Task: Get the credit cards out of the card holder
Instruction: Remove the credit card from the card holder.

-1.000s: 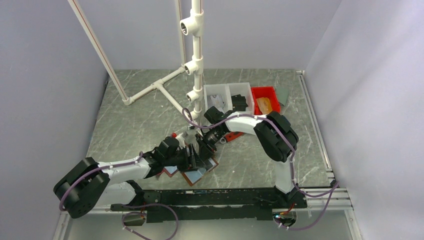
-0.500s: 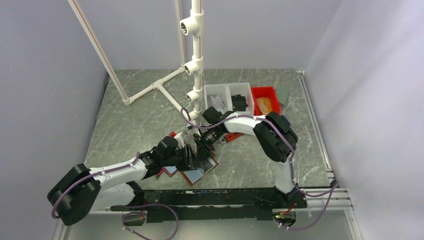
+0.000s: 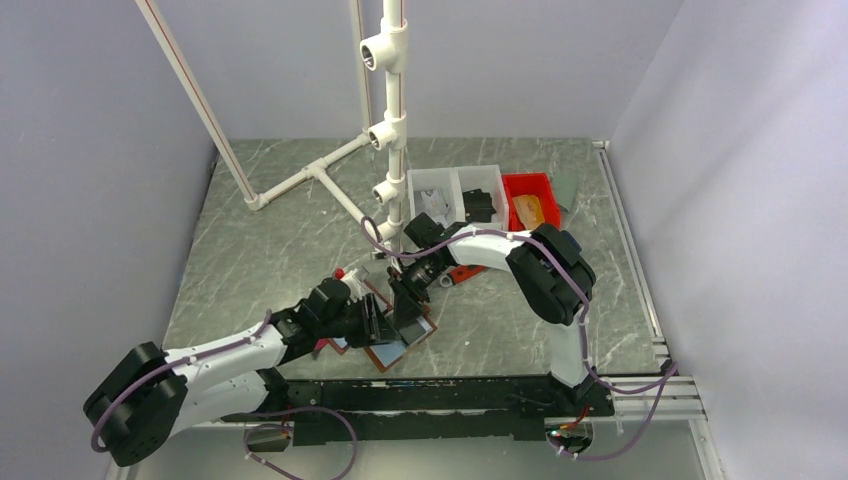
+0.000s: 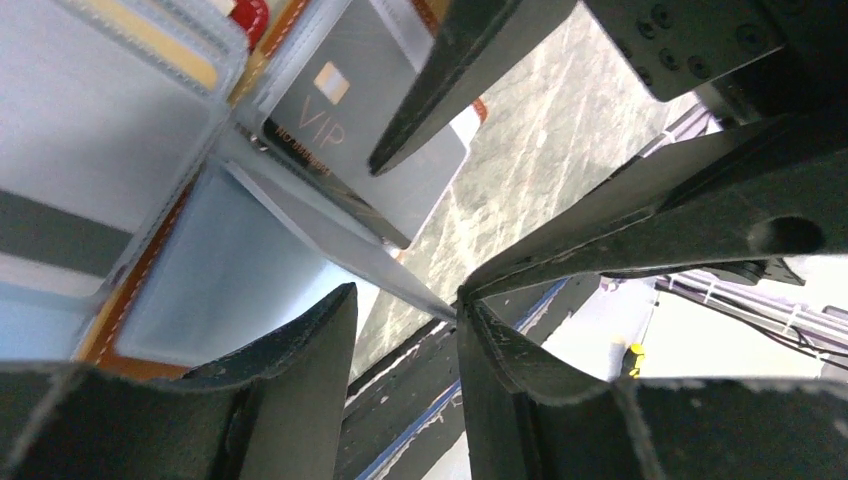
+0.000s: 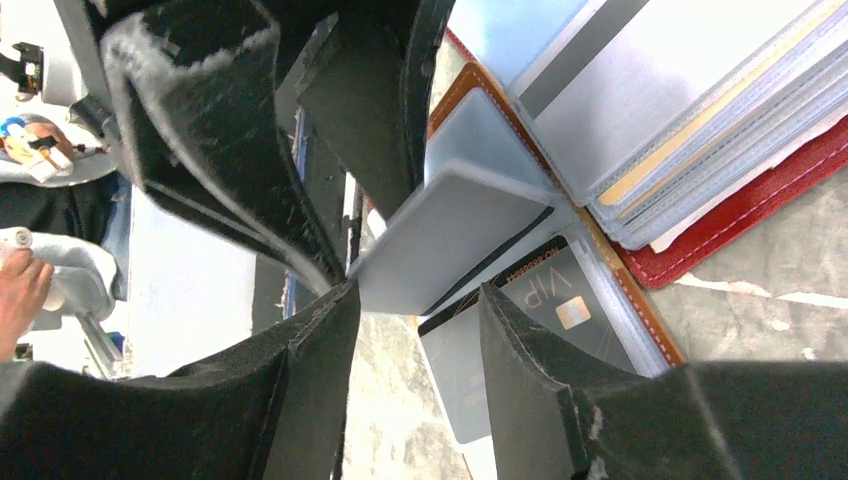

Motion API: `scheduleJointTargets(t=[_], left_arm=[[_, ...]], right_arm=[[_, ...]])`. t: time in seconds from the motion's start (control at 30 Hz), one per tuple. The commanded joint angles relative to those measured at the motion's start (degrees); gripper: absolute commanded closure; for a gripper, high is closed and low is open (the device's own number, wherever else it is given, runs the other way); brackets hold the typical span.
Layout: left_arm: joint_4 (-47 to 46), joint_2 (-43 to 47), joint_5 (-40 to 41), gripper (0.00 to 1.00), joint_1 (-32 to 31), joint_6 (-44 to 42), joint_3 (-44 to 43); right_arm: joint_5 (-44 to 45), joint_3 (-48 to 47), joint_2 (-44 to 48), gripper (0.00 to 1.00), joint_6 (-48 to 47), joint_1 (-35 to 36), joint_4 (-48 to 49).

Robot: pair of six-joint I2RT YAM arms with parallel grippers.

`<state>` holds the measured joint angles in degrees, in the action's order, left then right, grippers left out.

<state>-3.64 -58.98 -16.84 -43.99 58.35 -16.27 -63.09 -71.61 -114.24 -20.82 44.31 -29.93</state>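
Top external view is showing the open red-brown leather card holder lying flat on the grey marbled table, near the front edge, with both arms converging over it. Its clear plastic sleeves are fanning out. One clear sleeve flap is standing up off the stack, and the grey "VIP" credit card is lying just beneath it. Whether that card is free of its pocket cannot be told.

Probable faults from this position:
- The flap is resting against a fingertip only, so it is likely to spring back over the card.
- A pinch taken now is risking sleeve and card together, which would be dragging or lifting the whole holder.
- The four fingers are working very close together, so a small lateral move is risking a collision.

The left gripper is holding its fingers partly apart. The flap's free corner is touching one inner fingertip, and nothing is clamped. The right gripper is showing a similar gap, poised over the flap edge and the card and gripping nothing.
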Motion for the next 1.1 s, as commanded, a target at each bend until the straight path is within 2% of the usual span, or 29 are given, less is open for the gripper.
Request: scheduleJointTargets(t=[0.0,0.17,0.4,0.6,0.77,0.93,1.07], left_arm=[[6.3,1.0,9.0,0.54,1.1,0.3,1.6],[5.1,3.2,8.6,0.44,1.2,2.5,3.8],[1.9,6.2,9.5,0.48,1.4,6.2,6.5],[3.4,7.6,11.2,0.67,1.5,7.6,6.9],[3.6,7.7,10.7,0.99,1.6,5.3,6.4],[0.6,7.6,8.6,1.00,1.5,0.7,6.5],[-2.8,8.6,6.5,1.00,1.5,-2.7,7.2]], right_arm=[[-6.7,-0.6,3.3,0.49,-0.3,1.2,-5.8],[-5.4,-0.5,3.3,0.49,-1.0,1.3,-5.9],[-4.5,-0.6,3.1,0.51,-2.4,1.7,-6.6],[-3.0,-0.5,3.6,0.51,-3.5,1.8,-6.9],[-1.7,1.0,5.2,0.53,-5.8,1.7,-7.4],[0.9,3.2,8.1,0.54,-8.8,1.2,-7.1],[6.1,4.6,10.4,0.55,-13.1,0.9,-8.6]])
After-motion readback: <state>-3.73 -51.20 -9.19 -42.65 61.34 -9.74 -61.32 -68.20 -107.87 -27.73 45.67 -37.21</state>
